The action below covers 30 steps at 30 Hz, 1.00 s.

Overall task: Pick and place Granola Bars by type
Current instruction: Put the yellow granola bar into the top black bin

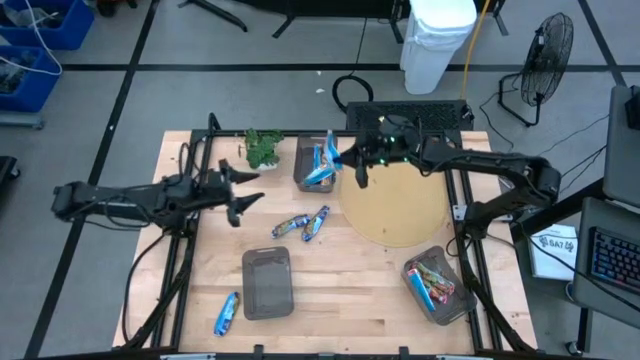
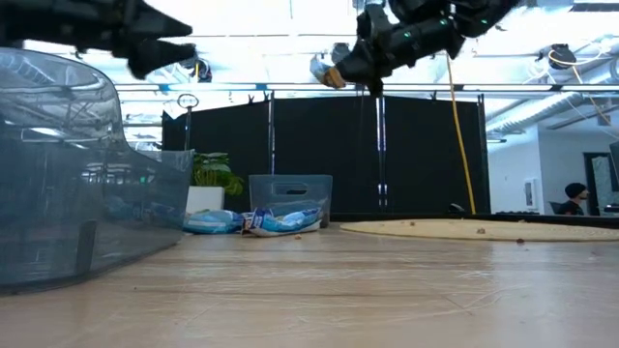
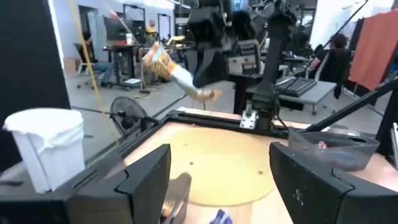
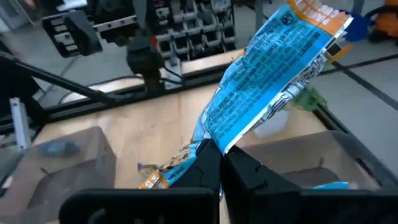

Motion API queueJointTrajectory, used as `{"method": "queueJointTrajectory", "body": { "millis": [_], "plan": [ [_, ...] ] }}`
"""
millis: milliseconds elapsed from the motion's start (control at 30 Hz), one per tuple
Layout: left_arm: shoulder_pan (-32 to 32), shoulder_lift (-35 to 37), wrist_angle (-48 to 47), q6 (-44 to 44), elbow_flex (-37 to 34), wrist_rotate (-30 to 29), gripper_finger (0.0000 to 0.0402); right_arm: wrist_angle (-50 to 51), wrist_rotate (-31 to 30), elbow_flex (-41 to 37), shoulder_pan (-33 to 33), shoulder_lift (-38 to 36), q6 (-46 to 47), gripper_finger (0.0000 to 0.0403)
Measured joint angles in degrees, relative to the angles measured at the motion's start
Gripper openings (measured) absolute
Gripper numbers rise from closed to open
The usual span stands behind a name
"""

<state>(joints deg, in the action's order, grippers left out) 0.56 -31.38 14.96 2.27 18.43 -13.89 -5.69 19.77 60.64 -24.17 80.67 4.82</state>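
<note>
table (image 1: 330, 290) | far bin (image 1: 301, 166) already held blue bars | right gripper (image 1: 342, 160) hung just right of it, jaws clamped on a blue bar (image 4: 267, 81) | left gripper (image 1: 244, 188) moved, jaws apart | next: shift over the bin, release

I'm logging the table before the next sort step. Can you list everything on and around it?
Held bar: one, blue, in right gripper above far bin.
Loose bars: two, blue, table centre.
Stray bar: one, blue, near-left edge.
Far bin: one, grey, blue bars inside.
Middle bin: one, grey, looks empty.
Right bin: one, grey, reddish bars inside.
Round mat: one, tan, centre-right.
Plant: one, green, far edge.
Left gripper: jaws open, empty.
Right gripper: jaws shut.
</note>
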Motion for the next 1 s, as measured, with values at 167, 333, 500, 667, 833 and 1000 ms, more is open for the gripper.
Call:
{"method": "queueJointTrajectory", "body": {
  "millis": [167,333,500,667,833,1000],
  "plan": [
    [0.0,9.4,-10.8,2.6,-1.4,-1.7,0.0273,9.5,0.0,9.0,-1.4,4.5,-1.4,0.0000],
    [-0.4,16.2,-19.0,2.5,-1.4,-1.9,0.0273,12.7,0.1,16.3,-1.8,10.3,-1.6,0.0000],
    [-2.0,21.7,-25.3,2.1,-1.4,-3.4,0.0273,14.7,1.5,21.2,-1.9,17.0,-2.6,0.0000],
    [-3.6,26.0,-31.0,2.7,-1.4,-7.1,0.0273,15.5,1.6,23.2,-3.0,24.5,-2.6,0.0000],
    [-4.6,29.5,-33.5,3.0,-3.2,-7.7,0.0273,15.7,1.6,23.3,-4.8,30.4,-2.3,0.0000],
    [-4.9,31.1,-35.1,3.4,-4.5,-10.2,0.0273,14.7,1.6,23.3,-5.5,33.5,-1.7,0.0000]
  ]
}}
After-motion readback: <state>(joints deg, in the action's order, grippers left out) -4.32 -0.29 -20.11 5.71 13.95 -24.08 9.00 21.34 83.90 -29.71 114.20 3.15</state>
